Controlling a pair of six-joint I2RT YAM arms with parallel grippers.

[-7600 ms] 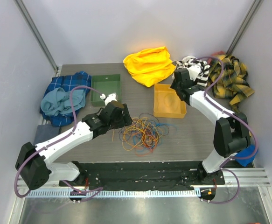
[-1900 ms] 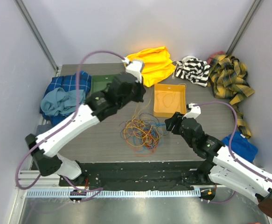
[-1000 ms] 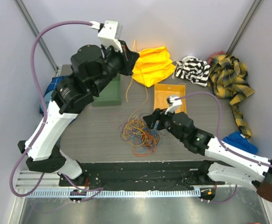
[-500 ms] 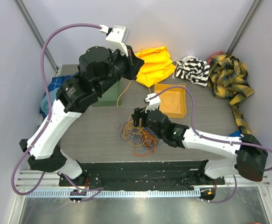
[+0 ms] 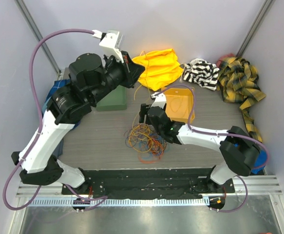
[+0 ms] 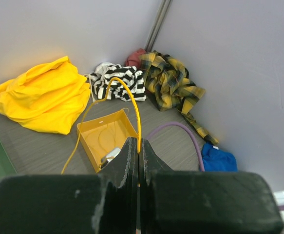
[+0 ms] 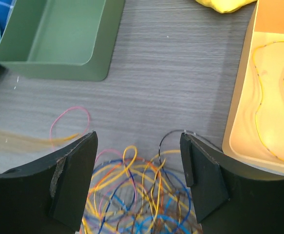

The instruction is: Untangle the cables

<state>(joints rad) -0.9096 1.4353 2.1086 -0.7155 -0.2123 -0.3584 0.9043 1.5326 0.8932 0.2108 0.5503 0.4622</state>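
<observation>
The cables (image 5: pixel 145 141) lie in a loose tangle of orange, yellow, blue and dark loops on the table's middle. My left gripper (image 5: pixel 133 73) is raised high over the back of the table, shut on one yellow cable (image 5: pixel 142 54) that arcs above it and hangs down. In the left wrist view that yellow cable (image 6: pixel 118 81) runs into the shut left gripper (image 6: pixel 139 142). My right gripper (image 5: pixel 144 113) hovers open at the tangle's far edge. In the right wrist view the cables (image 7: pixel 142 195) lie below the open right gripper (image 7: pixel 137 139), untouched.
A green bin (image 5: pixel 111 95) stands behind the tangle on the left, a yellow bin (image 5: pixel 179 105) with yellow wires in it on the right. Clothes lie along the back: yellow cloth (image 5: pixel 156 66), striped cloth (image 5: pixel 200 73), plaid cloth (image 5: pixel 239 83), blue cloth (image 5: pixel 51 95).
My left gripper has risen high and shut, with the yellow cable now in it. My right gripper has moved toward the far edge of the tangle, jaws open.
</observation>
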